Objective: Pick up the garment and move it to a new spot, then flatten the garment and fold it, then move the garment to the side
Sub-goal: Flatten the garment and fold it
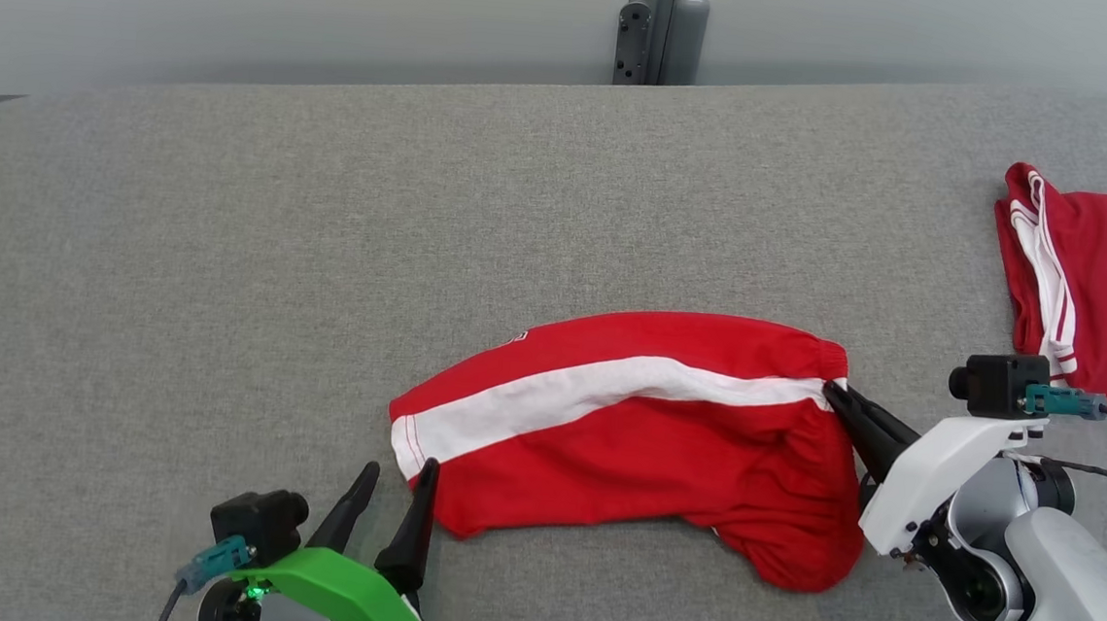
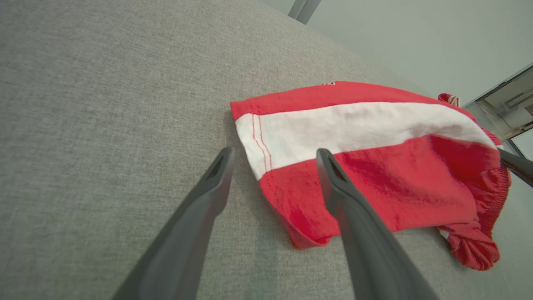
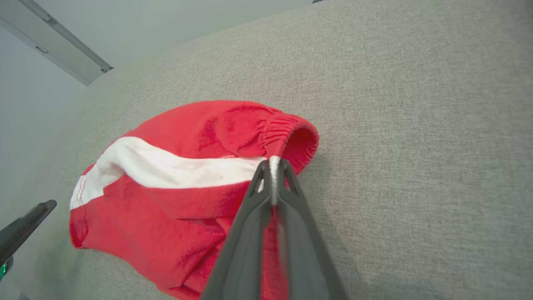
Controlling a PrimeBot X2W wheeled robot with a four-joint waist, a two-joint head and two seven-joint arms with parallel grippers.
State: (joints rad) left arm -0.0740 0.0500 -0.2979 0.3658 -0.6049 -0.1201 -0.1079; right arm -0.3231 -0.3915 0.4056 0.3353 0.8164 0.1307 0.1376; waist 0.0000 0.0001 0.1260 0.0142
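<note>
Gripping the garment by its waistband, the right hand is clamped tight; the left hand gapes empty, hem just ahead of it. Pickup step, probably. Next it needs that hem.

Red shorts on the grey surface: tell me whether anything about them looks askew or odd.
The shorts lie rumpled, not flat: the waistband end bunches and tucks under beside the right gripper, whose jaws are shut on it. Nothing looks torn.
</note>
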